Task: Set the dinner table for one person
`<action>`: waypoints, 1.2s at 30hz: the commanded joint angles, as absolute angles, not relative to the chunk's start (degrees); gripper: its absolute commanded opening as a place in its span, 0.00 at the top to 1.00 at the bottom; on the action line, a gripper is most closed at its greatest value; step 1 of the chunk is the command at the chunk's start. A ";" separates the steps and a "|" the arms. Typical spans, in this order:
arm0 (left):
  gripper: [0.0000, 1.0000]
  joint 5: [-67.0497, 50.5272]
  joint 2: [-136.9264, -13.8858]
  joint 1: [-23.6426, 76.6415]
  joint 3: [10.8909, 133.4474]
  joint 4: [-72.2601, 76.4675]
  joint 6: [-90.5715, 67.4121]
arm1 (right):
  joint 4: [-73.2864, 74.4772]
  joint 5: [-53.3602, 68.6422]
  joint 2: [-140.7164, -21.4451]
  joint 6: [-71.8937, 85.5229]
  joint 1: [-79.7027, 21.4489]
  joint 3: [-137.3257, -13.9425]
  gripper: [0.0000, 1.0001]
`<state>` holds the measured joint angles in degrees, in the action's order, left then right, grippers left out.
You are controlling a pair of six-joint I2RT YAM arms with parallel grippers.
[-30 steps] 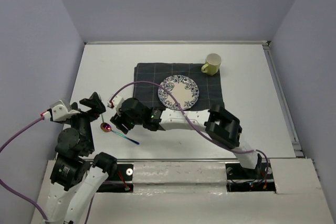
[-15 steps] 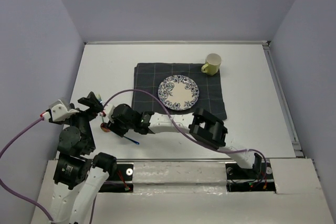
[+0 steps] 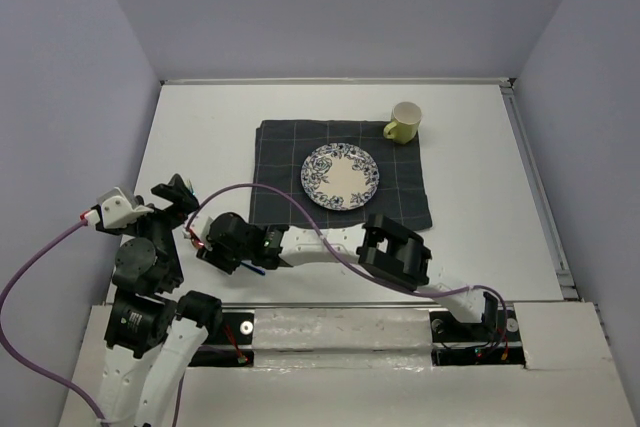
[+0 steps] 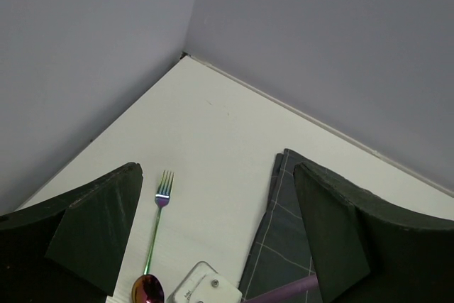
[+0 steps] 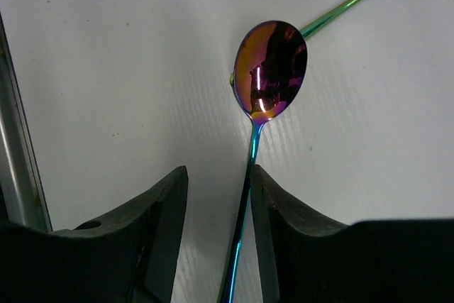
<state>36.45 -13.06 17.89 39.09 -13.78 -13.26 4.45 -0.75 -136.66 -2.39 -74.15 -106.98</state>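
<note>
Leftward my right gripper (image 5: 220, 182) has slid across the plain white table (image 3: 200, 127), jaws slightly apart astride the handle of the iridescent metal spoon (image 5: 273, 69), unclamped. My left gripper (image 4: 213, 196) gapes empty. Spoon pickup, I judge; next I close squarely, then lift.

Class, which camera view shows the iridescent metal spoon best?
The right wrist view: the iridescent metal spoon shows its whole bowl, its handle running between the right gripper's fingers. The left wrist view catches only the bowl at the bottom edge; the top external view hides most of it under that gripper.
</note>
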 commanded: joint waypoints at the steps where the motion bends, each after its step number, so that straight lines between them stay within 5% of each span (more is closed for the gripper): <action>1: 0.01 36.21 -12.31 17.58 38.85 -10.20 -12.22 | 2.64 -5.27 -136.58 -3.16 -74.36 -105.47 0.55; 12: 0.01 34.98 -9.58 18.19 38.76 -9.84 -12.30 | 2.46 -9.94 -138.34 -2.64 -74.88 -104.33 0.59; 21: 0.01 34.98 -8.44 18.81 38.85 -9.84 -12.13 | -1.41 -12.82 -139.40 5.09 -74.88 -103.45 1.00; 36: 0.01 34.45 -6.07 20.30 38.50 -9.67 -11.95 | -6.68 -27.33 -112.69 10.10 -68.32 -85.62 1.00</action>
